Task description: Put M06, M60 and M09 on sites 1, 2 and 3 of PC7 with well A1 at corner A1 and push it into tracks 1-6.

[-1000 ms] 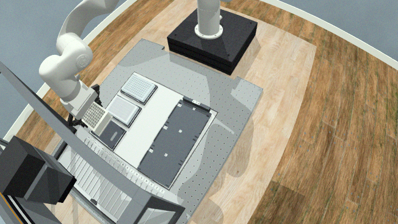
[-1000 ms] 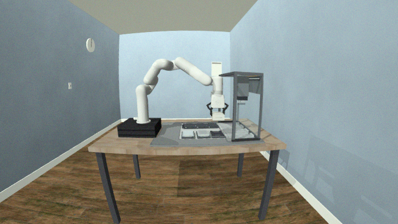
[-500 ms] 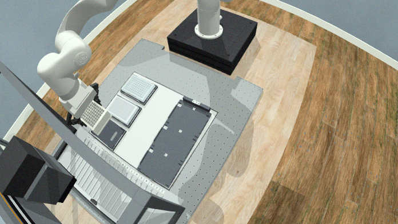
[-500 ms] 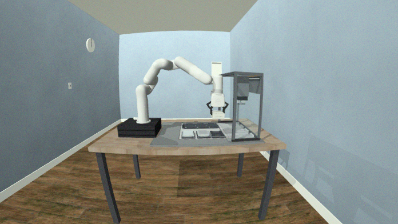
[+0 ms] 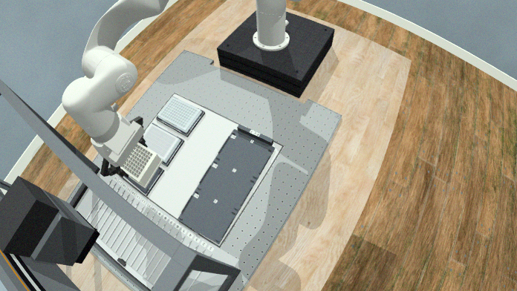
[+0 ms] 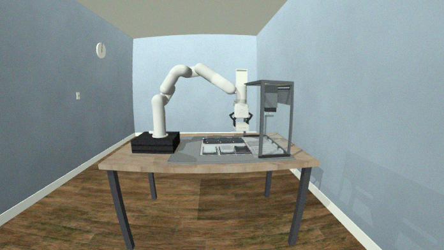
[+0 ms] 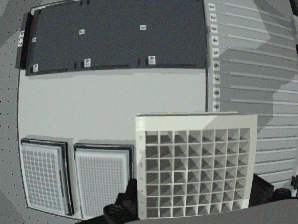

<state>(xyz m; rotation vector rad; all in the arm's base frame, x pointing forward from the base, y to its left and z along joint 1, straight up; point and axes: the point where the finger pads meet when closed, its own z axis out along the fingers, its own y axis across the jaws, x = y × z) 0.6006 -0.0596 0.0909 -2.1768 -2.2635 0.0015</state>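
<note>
The deep-well block M09 [image 5: 140,163] [image 6: 242,127] [image 7: 198,167] hangs gripped between the fingers [image 5: 120,148] [image 6: 241,124], above and apart from its dark nest [image 5: 151,184] [image 6: 243,149].

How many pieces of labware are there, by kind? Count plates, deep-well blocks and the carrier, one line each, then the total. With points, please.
96-well plate [image 5: 180,114] [image 6: 209,149] [image 7: 46,179]: 1
384-well plate [image 5: 163,142] [image 6: 226,149] [image 7: 102,184]: 1
Deep-well block [image 5: 140,162] [image 6: 242,127] [image 7: 197,122]: 1
Plate carrier [image 5: 232,185] [image 6: 222,140] [image 7: 112,42]: 1
Total: 4
</note>
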